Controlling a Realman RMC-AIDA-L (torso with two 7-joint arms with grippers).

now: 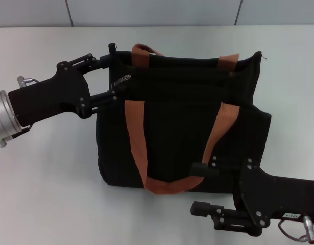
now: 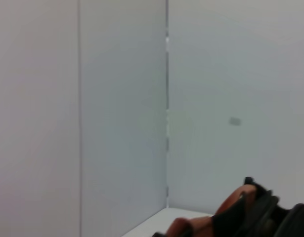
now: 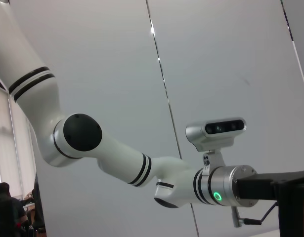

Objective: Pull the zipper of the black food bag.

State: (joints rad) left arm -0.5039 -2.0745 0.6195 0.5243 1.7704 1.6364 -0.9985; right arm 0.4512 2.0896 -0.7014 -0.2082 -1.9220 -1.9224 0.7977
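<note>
A white table [image 1: 44, 194] fills the head view, bounded at 12 o'clock by pale grey wall panels [image 1: 157, 11]. The black food bag [image 1: 182, 127] sits at the centre of the table, with one orange-brown handle [image 1: 146, 148] draped down its near face and a second handle [image 1: 146, 51] along its far upper edge. The left gripper [image 1: 112, 71] enters from 9 o'clock; its fingers are spread, one at the bag's far upper corner and one just beside the zipper [image 1: 123, 79], a silver pull tab at the bag's upper left end. Contact between finger and tab cannot be confirmed. The right gripper [image 1: 202, 189] lies at 5 o'clock with its fingers apart, the upper finger over the bag's lower front, the lower finger over the table.
</note>
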